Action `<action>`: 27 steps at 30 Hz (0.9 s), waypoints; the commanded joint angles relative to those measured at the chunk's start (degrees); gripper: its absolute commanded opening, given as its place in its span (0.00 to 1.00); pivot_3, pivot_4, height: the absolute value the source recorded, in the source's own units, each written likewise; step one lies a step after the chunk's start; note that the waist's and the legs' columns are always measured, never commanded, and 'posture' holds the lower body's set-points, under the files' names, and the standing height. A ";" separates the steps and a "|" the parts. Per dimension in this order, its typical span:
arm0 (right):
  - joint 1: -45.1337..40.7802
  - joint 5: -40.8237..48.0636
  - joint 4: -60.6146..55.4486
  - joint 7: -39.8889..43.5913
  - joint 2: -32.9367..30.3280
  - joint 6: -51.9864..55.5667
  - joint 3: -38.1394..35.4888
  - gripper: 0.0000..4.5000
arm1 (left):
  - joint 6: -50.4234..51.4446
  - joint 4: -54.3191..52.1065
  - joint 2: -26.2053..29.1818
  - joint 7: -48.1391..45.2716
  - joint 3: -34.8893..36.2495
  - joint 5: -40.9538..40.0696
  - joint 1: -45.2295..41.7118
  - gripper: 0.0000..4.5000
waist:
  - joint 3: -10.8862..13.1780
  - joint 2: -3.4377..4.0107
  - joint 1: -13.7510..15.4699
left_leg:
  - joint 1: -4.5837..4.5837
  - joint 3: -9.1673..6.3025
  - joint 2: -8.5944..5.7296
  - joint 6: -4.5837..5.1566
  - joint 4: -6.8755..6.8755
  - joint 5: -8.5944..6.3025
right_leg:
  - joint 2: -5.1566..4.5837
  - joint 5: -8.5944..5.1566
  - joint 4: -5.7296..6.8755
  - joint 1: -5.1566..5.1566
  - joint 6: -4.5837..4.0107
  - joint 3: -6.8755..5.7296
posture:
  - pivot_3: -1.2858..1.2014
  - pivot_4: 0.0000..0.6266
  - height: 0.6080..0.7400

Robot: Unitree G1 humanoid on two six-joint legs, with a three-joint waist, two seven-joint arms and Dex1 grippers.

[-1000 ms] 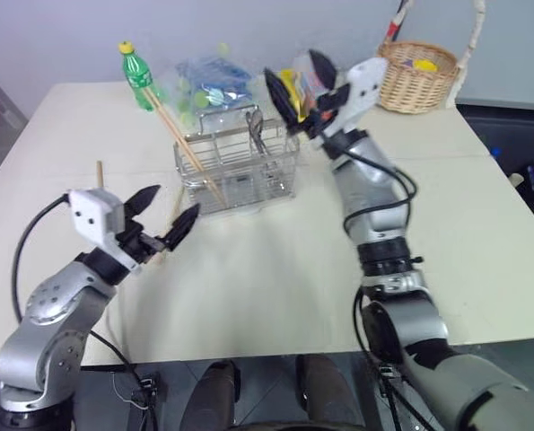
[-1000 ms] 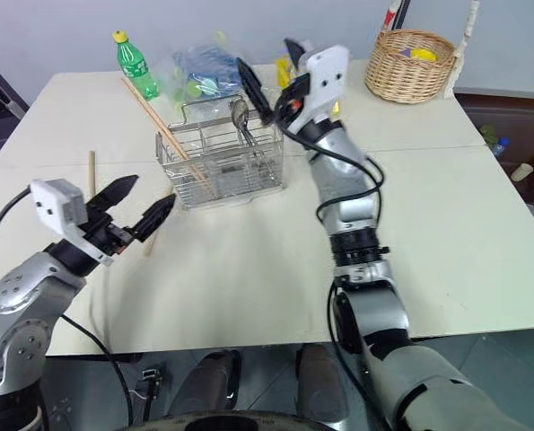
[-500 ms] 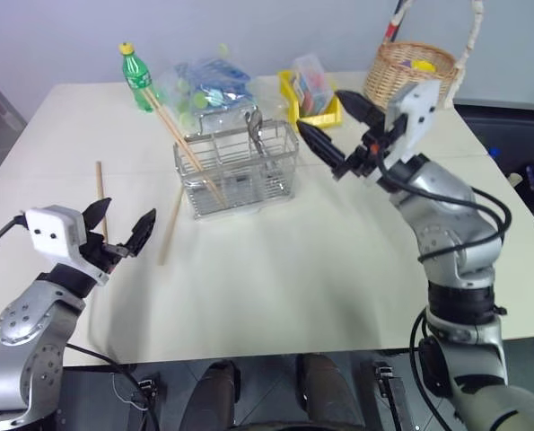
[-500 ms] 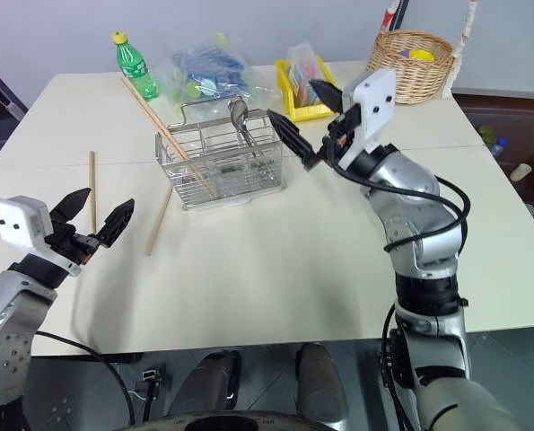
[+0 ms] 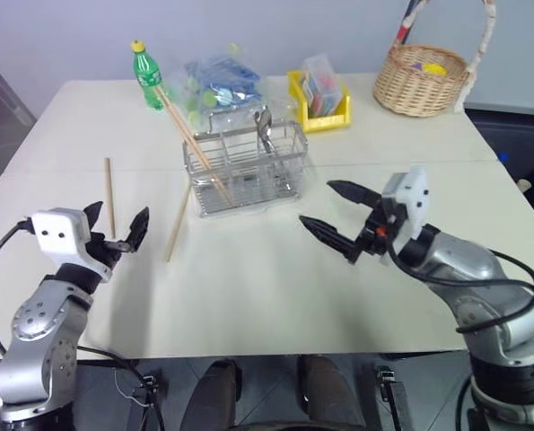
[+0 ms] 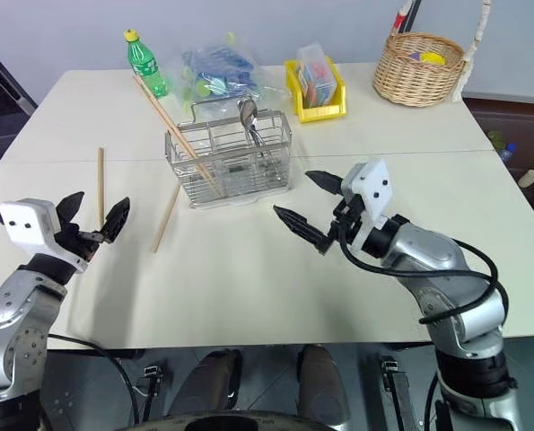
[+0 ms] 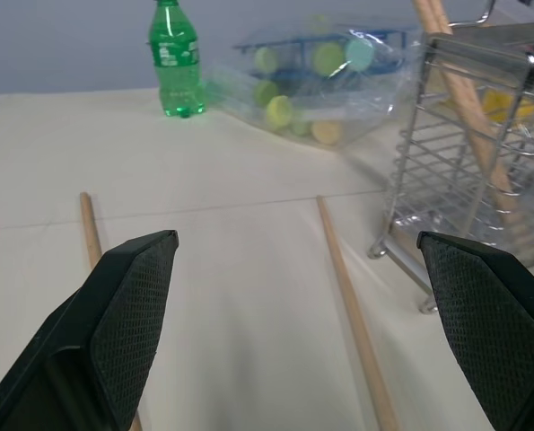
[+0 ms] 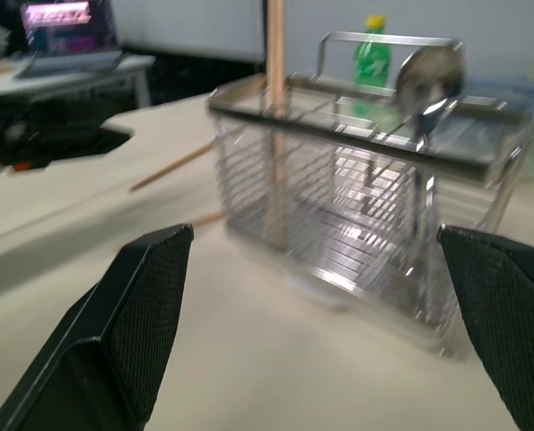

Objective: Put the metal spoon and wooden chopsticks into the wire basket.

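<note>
Both pincers stand wide open and empty: my left pincer (image 5: 114, 232) hovers near two wooden chopsticks (image 5: 109, 196) lying on the bench (image 5: 249, 287), my right pincer (image 5: 331, 216) hangs in front of the wire basket (image 5: 247, 167). Inside the basket I see the metal spoon (image 5: 265, 126) and two more chopsticks leaning. I judge the next move is lowering the left pincer over one lying stick and closing on it.
</note>
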 commanded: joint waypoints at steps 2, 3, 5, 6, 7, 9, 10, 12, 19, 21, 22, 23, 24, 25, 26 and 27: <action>6.30 -1.82 -2.90 6.92 -4.03 -6.80 -0.83 0.99 | 2.31 0.84 -1.92 4.55 -0.81 1.47 -1.98 1.00 | 0.00 -0.04 0.08 | 0.00 0.00 0.00 0.01 0.00 0.00 | 0.00 0.00 -0.02 0.04 0.02 -0.01 | 0.52 0.24 1.00; 7.11 -2.20 -2.95 7.62 -4.45 -7.79 -0.72 0.99 | 2.26 0.86 -2.12 4.59 -1.15 1.73 -2.13 1.00 | 0.00 -0.05 0.08 | 0.00 0.00 0.00 0.01 0.01 -0.01 | 0.00 0.01 -0.02 0.04 0.04 -0.01 | 0.52 0.24 1.00; 8.51 -3.06 -3.16 9.44 -5.42 -10.13 -0.50 0.99 | 2.63 0.84 -2.43 5.03 -2.00 2.21 -2.58 1.00 | 0.01 -0.06 -0.09 | 0.01 0.02 0.00 0.01 0.04 -0.01 | 0.00 0.01 -0.02 0.04 0.04 -0.01 | 0.52 0.24 1.00; 9.03 -3.59 -3.20 10.35 -5.86 -11.30 -0.36 0.99 | 2.74 0.92 -2.40 5.23 -2.42 2.65 -2.80 1.00 | 0.01 -0.06 -0.15 | 0.02 0.02 0.00 0.01 0.04 -0.01 | 0.00 0.01 -0.01 0.04 0.04 -0.01 | 0.52 0.24 1.00; 9.77 -4.14 -3.17 11.64 -6.50 -12.71 -0.43 0.99 | 3.04 1.00 -2.23 5.42 -3.19 3.48 -3.07 1.00 | 0.01 -0.05 -0.11 | 0.03 0.02 0.00 0.01 0.04 -0.01 | 0.00 0.01 -0.01 0.04 0.04 -0.01 | 0.52 0.24 1.00; 10.45 -4.93 -2.71 13.20 -7.41 -14.75 -0.47 0.99 | 3.02 1.27 -1.60 5.42 -4.23 4.97 -3.74 1.00 | 0.01 -0.07 -0.01 | 0.06 0.02 0.00 0.01 0.04 -0.01 | 0.00 0.00 0.00 0.07 0.04 -0.01 | 0.52 0.24 1.00; 10.48 -5.14 -2.46 13.49 -7.58 -15.31 -0.36 0.99 | 2.97 1.45 -1.41 5.32 -4.39 5.35 -4.03 1.00 | 0.01 -0.09 0.00 | 0.05 0.02 0.00 0.01 0.05 -0.01 | 0.00 0.00 0.00 0.07 0.04 -0.01 | 0.52 0.24 1.00; 10.11 -5.34 -1.96 13.42 -7.51 -15.74 -0.21 0.99 | 3.86 1.35 -0.70 4.75 -4.45 5.24 -4.79 1.00 | 0.01 -0.12 -0.01 | 0.04 0.02 0.00 0.01 0.06 -0.01 | 0.00 0.00 -0.01 0.08 0.04 -0.01 | 0.52 0.24 1.00; 7.86 -5.17 -1.95 12.68 -7.11 -15.48 0.48 0.99 | 12.45 3.26 4.41 5.26 -6.57 7.27 -9.89 1.00 | 0.02 -0.14 0.04 | 0.05 0.01 0.00 0.01 0.06 -0.01 | 0.00 0.00 -0.01 0.09 0.04 -0.02 | 0.52 0.24 1.00; 6.83 -4.73 -2.02 12.70 -7.18 -15.23 0.44 0.99 | 14.75 4.42 4.98 6.32 -7.59 8.40 -12.29 1.00 | 0.03 -0.15 0.02 | 0.05 0.01 0.00 0.01 0.05 -0.01 | 0.00 0.01 0.00 0.08 0.05 -0.01 | 0.52 0.24 1.00; 6.35 -4.29 -2.08 12.94 -7.31 -15.15 0.31 0.99 | 16.06 5.04 4.89 6.96 -8.07 8.89 -13.60 1.00 | 0.03 -0.16 0.01 | 0.05 0.01 0.00 0.00 0.06 -0.01 | 0.00 0.04 0.00 0.08 0.11 -0.02 | 0.52 0.24 1.00; 5.97 -3.87 -2.20 13.19 -7.45 -15.05 0.23 0.99 | 16.96 5.64 4.89 7.32 -8.63 9.45 -14.64 1.00 | 0.04 -0.17 0.03 | 0.05 0.00 0.00 0.01 0.05 -0.01 | 0.00 0.09 0.00 0.08 0.19 -0.02 | 0.52 0.24 1.00; 5.67 -3.49 -2.33 13.51 -7.60 -15.03 0.18 0.99 | 17.41 6.25 4.82 7.47 -9.13 9.97 -15.49 1.00 | 0.04 -0.17 0.02 | 0.06 0.00 0.00 0.00 0.05 -0.01 | 0.00 0.09 0.00 0.09 0.20 -0.02 | 0.52 0.24 1.00; 5.51 -3.03 -2.47 13.98 -7.81 -15.09 0.01 0.99 | 17.79 6.96 4.49 7.67 -9.65 10.41 -16.39 1.00 | 0.04 -0.18 -0.02 | 0.05 0.00 0.00 0.00 0.05 -0.01 | 0.00 0.09 0.00 0.09 0.21 -0.02 | 0.52 0.24 1.00; 5.55 -2.83 -2.55 14.67 -8.11 -15.47 -0.17 0.99 | 18.08 7.64 4.24 7.71 -10.41 10.88 -17.06 1.00 | 0.04 -0.18 -0.02 | 0.05 0.00 0.00 0.01 0.04 -0.01 | 0.00 0.09 0.00 0.08 0.21 -0.02 | 0.52 0.24 1.00; 5.61 -2.76 -2.55 15.17 -8.35 -15.78 -0.28 0.99 | 18.28 8.36 3.99 7.80 -11.09 11.39 -17.64 1.00 | 0.04 -0.18 0.01 | 0.05 0.00 0.00 0.00 0.04 -0.01 | 0.00 0.10 0.00 0.08 0.21 -0.02 | 0.52 0.24 1.00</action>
